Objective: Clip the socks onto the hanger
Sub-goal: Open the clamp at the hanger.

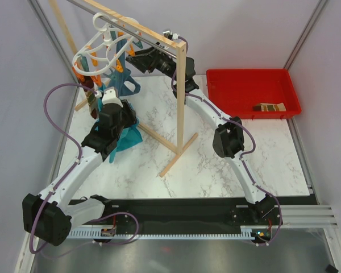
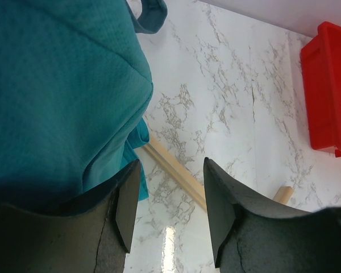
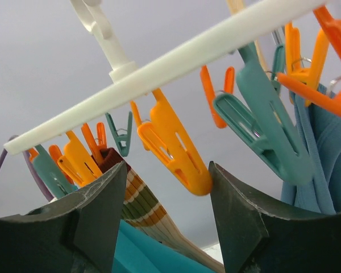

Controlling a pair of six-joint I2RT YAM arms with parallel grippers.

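The white hanger (image 1: 96, 54) hangs from the metal rod at the back left, with orange and teal clips under its rings. One striped sock (image 1: 91, 95) hangs from it; in the right wrist view this sock (image 3: 143, 207) is held by an orange clip (image 3: 82, 162). The other striped sock (image 1: 269, 107) lies in the red bin. My right gripper (image 1: 135, 56) is open just under the hanger ring (image 3: 159, 62); an empty orange clip (image 3: 173, 145) hangs between its jaws (image 3: 167, 170), tip touching the right finger. My left gripper (image 1: 120, 116) is open and empty (image 2: 171, 170) beside a teal cloth (image 2: 57, 91).
The wooden rack (image 1: 182, 91) stands mid-table, its foot (image 2: 176, 176) running under my left gripper. The red bin (image 1: 247, 79) sits at the back right, also in the left wrist view (image 2: 329, 85). A blue cloth hangs from orange clips (image 3: 261, 131).
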